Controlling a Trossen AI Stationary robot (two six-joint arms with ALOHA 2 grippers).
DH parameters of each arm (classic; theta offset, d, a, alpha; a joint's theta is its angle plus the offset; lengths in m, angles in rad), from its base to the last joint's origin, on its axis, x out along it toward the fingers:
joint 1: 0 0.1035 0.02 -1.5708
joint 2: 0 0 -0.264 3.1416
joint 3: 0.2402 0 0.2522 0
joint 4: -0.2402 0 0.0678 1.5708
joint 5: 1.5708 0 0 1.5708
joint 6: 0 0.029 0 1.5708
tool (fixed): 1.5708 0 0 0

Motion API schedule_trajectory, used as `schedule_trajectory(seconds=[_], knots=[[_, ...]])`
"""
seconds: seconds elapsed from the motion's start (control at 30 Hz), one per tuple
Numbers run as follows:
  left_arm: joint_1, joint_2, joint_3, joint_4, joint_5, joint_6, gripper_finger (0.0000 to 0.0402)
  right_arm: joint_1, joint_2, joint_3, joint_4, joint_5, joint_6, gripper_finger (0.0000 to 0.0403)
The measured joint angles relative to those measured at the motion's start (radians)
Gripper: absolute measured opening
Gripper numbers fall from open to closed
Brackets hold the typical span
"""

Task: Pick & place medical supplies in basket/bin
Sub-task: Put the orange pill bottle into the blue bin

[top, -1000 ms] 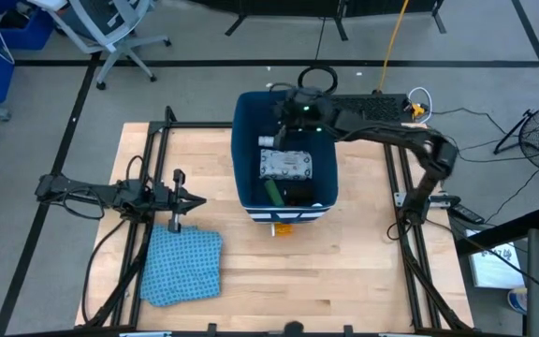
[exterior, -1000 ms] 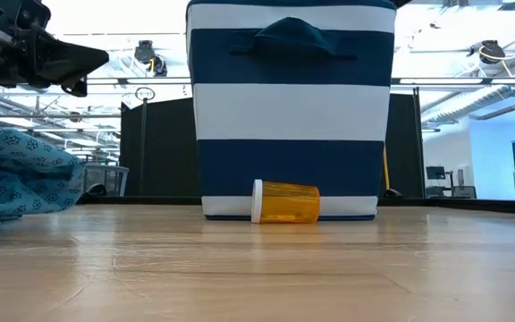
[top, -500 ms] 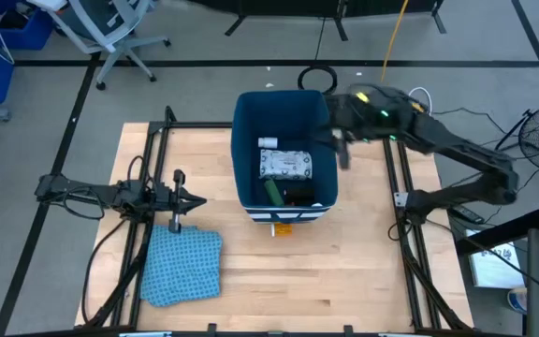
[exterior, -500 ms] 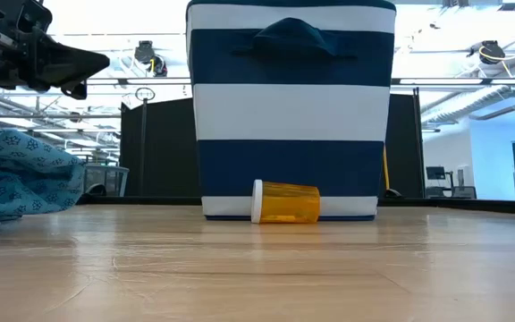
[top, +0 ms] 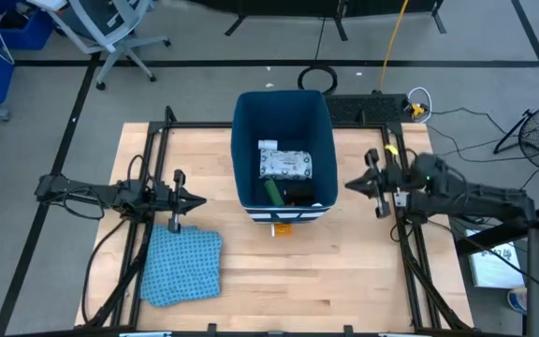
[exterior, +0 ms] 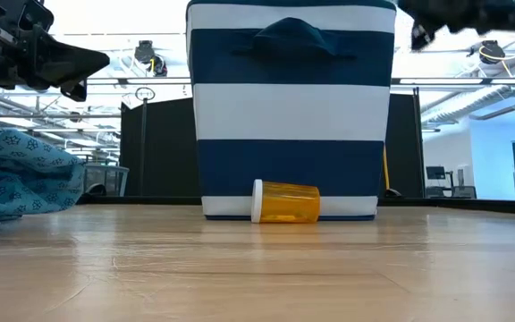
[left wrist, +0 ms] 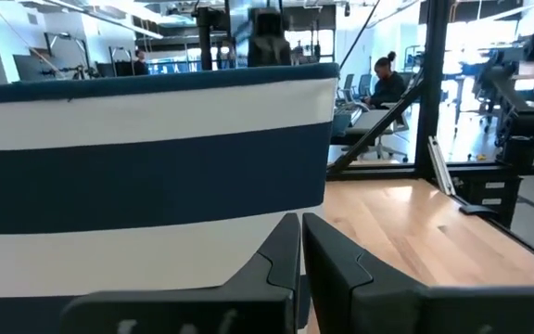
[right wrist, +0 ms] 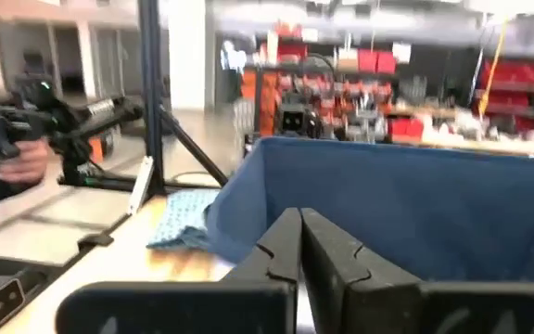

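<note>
- Since a second ago, your right gripper (top: pixel 356 183) has pulled out from over the far end of the bin (top: pixel 317 131) and swung back to the right side of the table; it now hangs beside the bin, clear of it, fingers pressed together and holding nothing.
- That retreat suggests a drop has just been finished, and the arm is free for another pick.
- Your left gripper (top: pixel 197 199) has not moved: it waits at the left of the table, pointing toward the bin, its two dark fingers closed on nothing.
- Inside the bin lie a flat white packet (top: pixel 285 165) with a crinkled face, a small white piece (top: pixel 268 144) at its far edge, a green block (top: pixel 275 192) and a black block (top: pixel 297 197) at the near end.
- One item is not yet in: an orange pill bottle (exterior: pixel 285 202), translucent plastic with a white cap, lying on its side on the table, touching the near wall of the bin.
- The bin is soft-looking fabric, deep and rectangular, in broad dark-blue and white bands, with a handle at its top.
- A blue patterned cloth (top: pixel 183 263) lies crumpled at the near left of the pale wooden table (top: pixel 344 271).
</note>
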Motion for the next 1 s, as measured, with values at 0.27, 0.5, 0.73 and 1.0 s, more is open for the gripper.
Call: schedule_trajectory(seconds=[0.27,0.5,0.73,1.0], knots=[[0.000,0.000,0.000,0.000,0.000,0.008,0.0021,0.001,-0.199,-0.336,0.256,0.003,0.053,0.0001],[0.000,0.000,0.000,0.000,-0.002,0.009,0.0021,0.001,-0.209,-0.440,0.372,0.056,0.059,0.0001],[-0.006,0.015,0.000,0.010,-0.044,-0.008,0.0021,0.000,-0.202,-0.442,0.359,0.056,0.046,0.0000],[-0.196,0.315,0.147,0.052,-0.277,0.046,0.0021,0.000,-0.203,-0.443,0.361,0.055,0.044,0.0000]])
